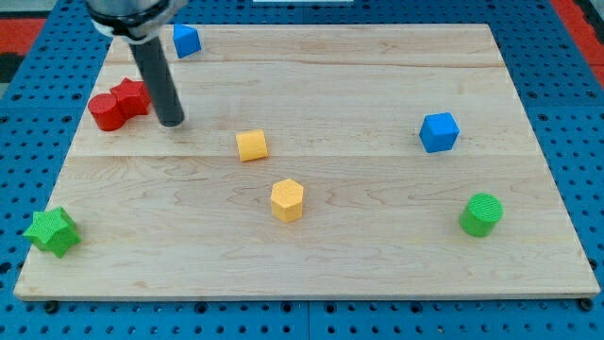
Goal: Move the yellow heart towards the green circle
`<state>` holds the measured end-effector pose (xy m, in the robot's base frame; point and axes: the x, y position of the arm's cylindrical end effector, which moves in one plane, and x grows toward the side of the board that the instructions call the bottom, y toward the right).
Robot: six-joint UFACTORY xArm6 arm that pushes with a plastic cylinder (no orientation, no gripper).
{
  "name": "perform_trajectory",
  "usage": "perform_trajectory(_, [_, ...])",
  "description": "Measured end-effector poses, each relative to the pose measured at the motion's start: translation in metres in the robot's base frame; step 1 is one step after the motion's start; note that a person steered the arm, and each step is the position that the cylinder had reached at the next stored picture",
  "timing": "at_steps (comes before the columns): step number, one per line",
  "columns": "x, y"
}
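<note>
Two yellow blocks lie near the board's middle. The upper one (252, 145) looks like the yellow heart; the lower one (287, 199) is a yellow hexagon. The green circle (482, 214) stands at the view's lower right. My tip (172, 122) rests on the board at the upper left, well left of the yellow heart and just right of two red blocks. It touches no block.
A red circle (108, 112) and a red star-like block (132, 97) sit together left of the tip. A blue block (186, 40) is at the top edge, a blue cube (439, 131) at the right, and a green star (52, 231) at the lower left corner.
</note>
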<state>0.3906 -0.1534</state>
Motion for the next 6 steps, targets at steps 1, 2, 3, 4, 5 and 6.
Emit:
perform_trajectory(1, [0.021, 0.065])
perform_trajectory(2, [0.048, 0.091])
perform_trajectory(3, [0.074, 0.132])
perform_trajectory(4, [0.097, 0.189])
perform_trajectory(5, [0.087, 0.237])
perform_trajectory(6, [0.081, 0.311])
